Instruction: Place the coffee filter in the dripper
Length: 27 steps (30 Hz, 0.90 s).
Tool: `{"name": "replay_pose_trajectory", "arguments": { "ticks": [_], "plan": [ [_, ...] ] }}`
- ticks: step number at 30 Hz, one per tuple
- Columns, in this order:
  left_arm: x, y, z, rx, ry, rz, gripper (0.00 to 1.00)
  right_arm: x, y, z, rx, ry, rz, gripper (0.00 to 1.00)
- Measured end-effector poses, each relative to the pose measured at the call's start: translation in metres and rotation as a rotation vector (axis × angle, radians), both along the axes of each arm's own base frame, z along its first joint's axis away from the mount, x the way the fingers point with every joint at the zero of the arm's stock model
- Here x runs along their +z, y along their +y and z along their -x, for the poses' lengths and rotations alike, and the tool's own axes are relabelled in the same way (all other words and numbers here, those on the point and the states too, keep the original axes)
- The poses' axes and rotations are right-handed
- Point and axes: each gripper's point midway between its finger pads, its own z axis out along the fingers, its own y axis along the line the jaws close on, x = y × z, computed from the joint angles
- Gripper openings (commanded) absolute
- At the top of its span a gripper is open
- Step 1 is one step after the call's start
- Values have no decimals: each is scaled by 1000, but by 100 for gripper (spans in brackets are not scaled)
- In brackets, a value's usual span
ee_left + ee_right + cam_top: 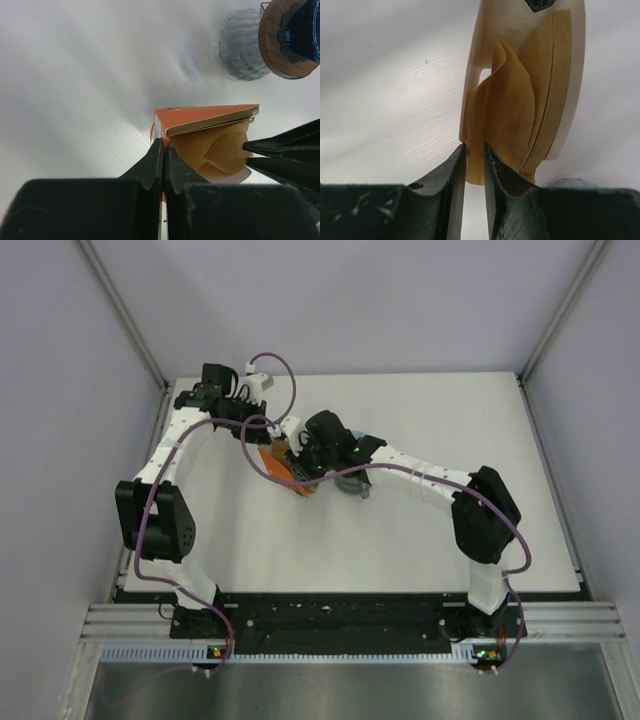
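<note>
Right gripper (474,165) nipping coffee filter (502,125) — left gripper (163,162) clamping pack (200,117).

Pale lilac walls (350,300) are enclosing the table (520,460) on three sides, with grey metal posts (120,315) running up at the back corners. Soft, even light is falling on the white tabletop. A metal rail (350,620) is lining the near edge.

Dripper (287,37) beyond the left gripper (164,150), cropped by the frame's top-right corner; orange pack (283,468) largely hidden beneath both arms; pack's top cropped.
</note>
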Motion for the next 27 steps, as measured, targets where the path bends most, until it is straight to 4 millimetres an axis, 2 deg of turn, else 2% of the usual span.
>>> {"name": "replay_pose_trajectory", "arguments": {
  "ticks": [4, 6, 8, 16, 23, 27],
  "plan": [
    [0, 0, 0, -1, 0, 1, 0, -8, 2, -2, -2, 14, 13, 18],
    [0, 0, 0, -2, 1, 1, 0, -13, 1, -1, -4, 23, 24, 11],
    [0, 0, 0, -1, 1, 1, 0, -14, 0, -2, -13, 27, 29, 0],
    [0, -1, 1, -3, 2, 3, 0, -8, 2, -7, -37, 24, 22, 0],
    [-4, 11, -4, 41, -5, -58, 0, -7, -2, -7, -52, 18, 34, 0],
    [-6, 17, -7, 63, -11, -87, 0, 2, -8, -3, -55, 8, 26, 0]
  ]
}}
